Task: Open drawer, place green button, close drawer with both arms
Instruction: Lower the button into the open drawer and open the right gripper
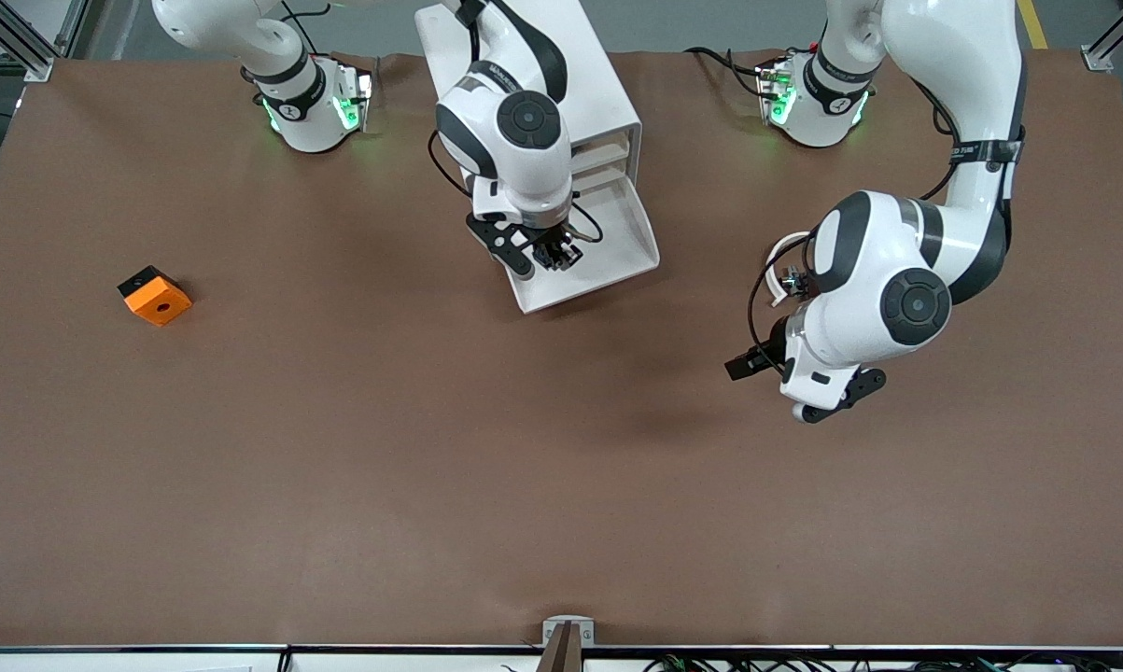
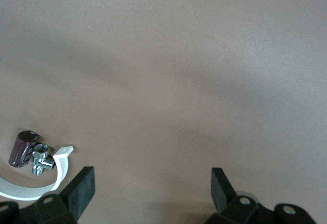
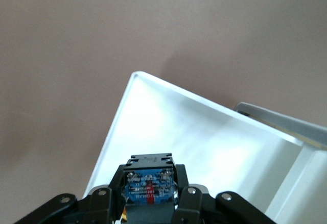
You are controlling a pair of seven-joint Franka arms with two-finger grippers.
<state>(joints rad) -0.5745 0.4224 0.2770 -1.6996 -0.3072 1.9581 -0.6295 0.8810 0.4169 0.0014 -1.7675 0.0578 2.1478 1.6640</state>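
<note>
The white cabinet (image 1: pixel 598 93) stands between the arm bases with its wide shallow drawer (image 1: pixel 622 238) pulled out toward the front camera. My right gripper (image 1: pixel 554 254) hangs over the open drawer, shut on the button. In the right wrist view the button (image 3: pixel 149 185) shows its black body and bluish base between the fingers, with the white drawer floor (image 3: pixel 204 142) below; its green cap is hidden. My left gripper (image 1: pixel 757 359) is open and empty over bare table toward the left arm's end. In the left wrist view its fingers (image 2: pixel 82 188) stand wide apart.
Small black-brown parts with a white ring (image 1: pixel 785 275) lie on the table by the left gripper and also show in the left wrist view (image 2: pixel 23 149). An orange cube with a hole (image 1: pixel 155 296) sits toward the right arm's end of the table.
</note>
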